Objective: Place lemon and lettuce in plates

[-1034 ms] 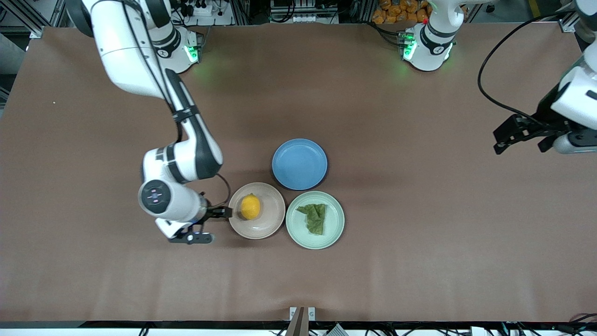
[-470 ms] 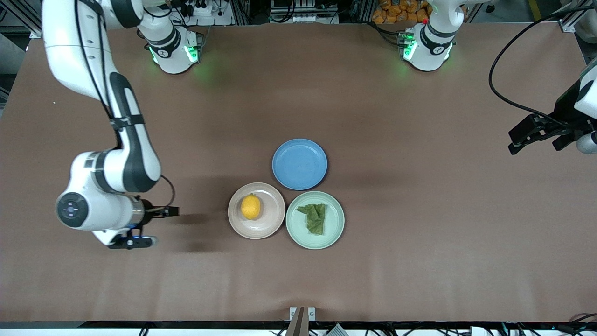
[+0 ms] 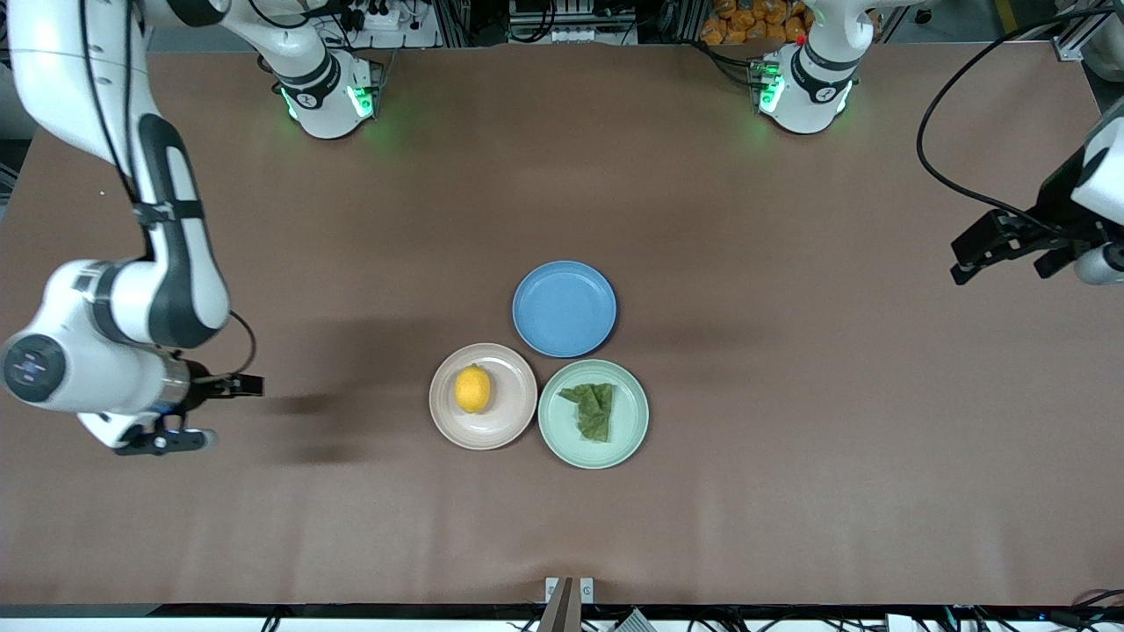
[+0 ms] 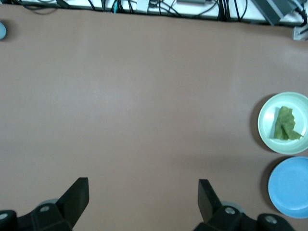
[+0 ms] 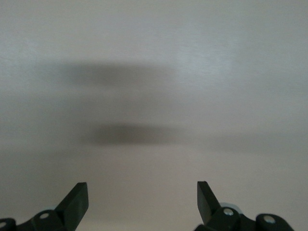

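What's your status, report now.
Left tool and right tool open, empty, over bare table. Lemon on beige plate, lettuce on green plate. Nothing obstructing.

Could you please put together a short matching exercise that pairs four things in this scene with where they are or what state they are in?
Things:
1. lemon
2. lettuce
3. blue plate
4. right claw

Places or states:
A. holds nothing
B. on the beige-pink plate
C. open, over bare table toward the right arm's end
D. on the mint green plate

Pairs: 1-B, 2-D, 3-A, 4-C
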